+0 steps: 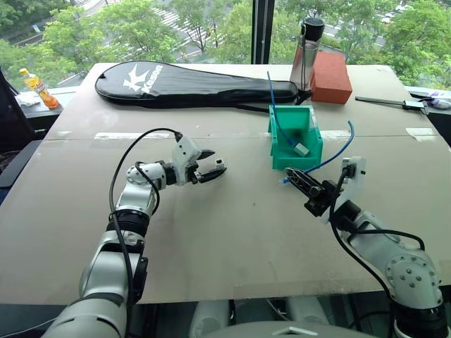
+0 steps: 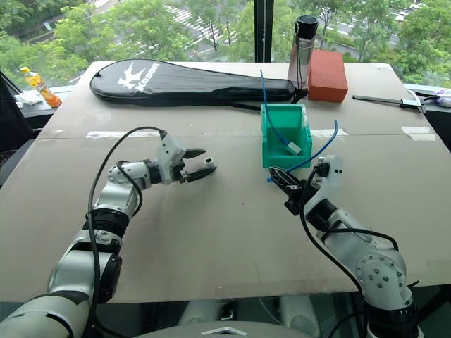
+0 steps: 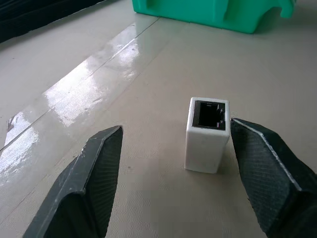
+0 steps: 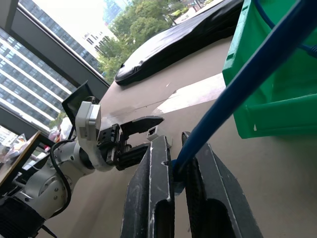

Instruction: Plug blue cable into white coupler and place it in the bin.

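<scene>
The white coupler (image 3: pixel 208 134) stands upright on the table with its dark socket facing up. My left gripper (image 3: pixel 176 128) is open around it, one finger (image 3: pixel 257 163) close beside it and the other well apart. The same gripper (image 1: pixel 214 163) hovers low over the middle of the table, left of the bin (image 1: pixel 317 146). My right gripper (image 1: pixel 293 175) is shut on the blue cable (image 1: pixel 332 158) just in front of the bin's front left corner. The cable arcs up and away to the right. Its plug end is hidden between the fingers (image 4: pixel 157 168).
A longer blue cable (image 1: pixel 275 113) ending in a white block (image 1: pixel 301 149) lies in the bin. Behind it stand a red-brown block (image 1: pixel 331 77) and a bottle (image 1: pixel 306 53). A black racket cover (image 1: pixel 190 83) lies at the back, and a thin tool (image 1: pixel 394 103) at the far right.
</scene>
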